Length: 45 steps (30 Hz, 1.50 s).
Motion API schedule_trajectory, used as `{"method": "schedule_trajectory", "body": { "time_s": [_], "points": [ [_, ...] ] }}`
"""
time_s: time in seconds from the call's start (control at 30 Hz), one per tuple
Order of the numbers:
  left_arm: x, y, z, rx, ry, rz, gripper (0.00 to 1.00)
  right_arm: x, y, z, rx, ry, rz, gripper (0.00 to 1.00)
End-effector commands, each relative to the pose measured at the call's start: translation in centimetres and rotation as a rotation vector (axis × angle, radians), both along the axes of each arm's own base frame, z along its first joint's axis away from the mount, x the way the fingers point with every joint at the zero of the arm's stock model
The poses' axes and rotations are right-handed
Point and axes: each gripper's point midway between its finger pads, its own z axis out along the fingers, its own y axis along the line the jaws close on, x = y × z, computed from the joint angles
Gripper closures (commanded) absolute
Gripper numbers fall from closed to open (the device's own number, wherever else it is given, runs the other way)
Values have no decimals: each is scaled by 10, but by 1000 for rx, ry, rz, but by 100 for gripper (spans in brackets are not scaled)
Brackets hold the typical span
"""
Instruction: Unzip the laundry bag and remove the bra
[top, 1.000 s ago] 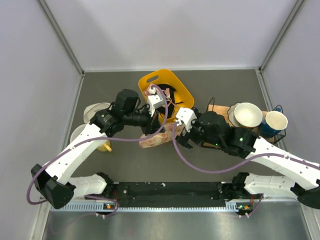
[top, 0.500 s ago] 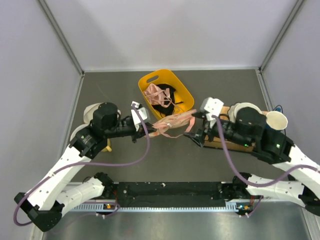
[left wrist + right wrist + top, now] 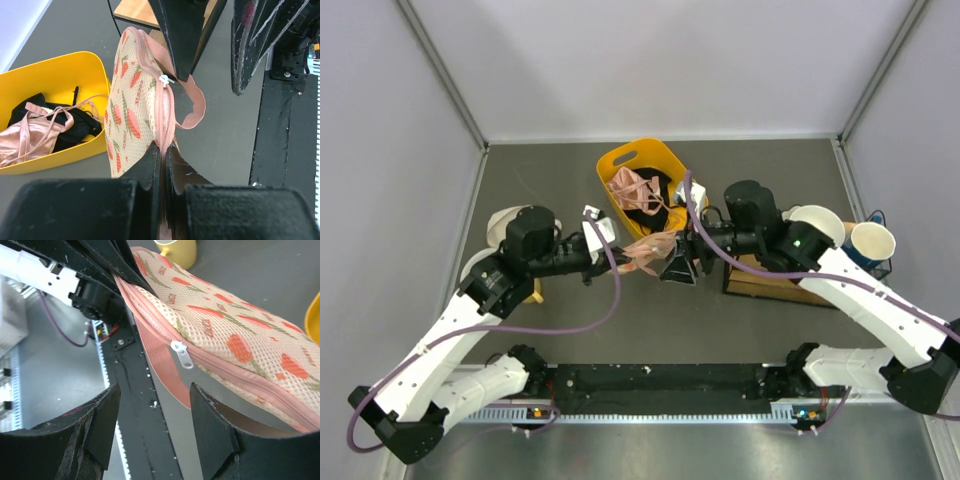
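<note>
The left gripper [image 3: 162, 150] is pinching the pink zip edging of the laundry bag [image 3: 135, 115], jaws nearly together, holding the pouch off the table just beside the yellow basket [image 3: 620, 160]. The right gripper [image 3: 155, 395] is hovering empty, jaws partly apart, with the white zip pull [image 3: 182, 354] just beyond its fingertips. The zip is looking closed, so the bra is not showing. The right jaws should be centring on that small dangling pull, closing squarely, then drawing along the seam away from the left grip.
</note>
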Motion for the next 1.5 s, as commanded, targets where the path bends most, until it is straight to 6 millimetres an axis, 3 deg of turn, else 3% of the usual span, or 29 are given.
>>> {"method": "schedule_trajectory", "body": {
  "time_s": [0.0, 0.4, 0.67, 0.83, 0.97, 1.07, 1.33, 1.47],
  "points": [
    [3, -2, 19, -51, -90, -9, 100, -5, 16, 30, 142, 97, 60, 41],
    [3, -1, 17, -52, -106, -7, 100, 18, 21, 28, 227, 209, 75, 36],
    [4, 1, 18, -51, -118, 3, 100, 17, 20, 27, 234, 227, 95, 37],
    [4, 2, 21, -56, -122, 7, 100, 16, 15, 15, 218, 244, 75, 38],
    [6, 2, 21, -54, -125, 15, 100, 15, 9, -1, 197, 243, 30, 30],
    [5, 1, 21, -55, -124, 10, 100, 14, 7, -1, 225, 230, 24, 27],
    [2, 2, 21, -60, -120, 7, 100, 3, 21, 28, 363, 273, 153, 28],
    [2, 2, 20, -59, -120, 5, 100, 6, 25, 35, 373, 267, 169, 28]
  ]
}}
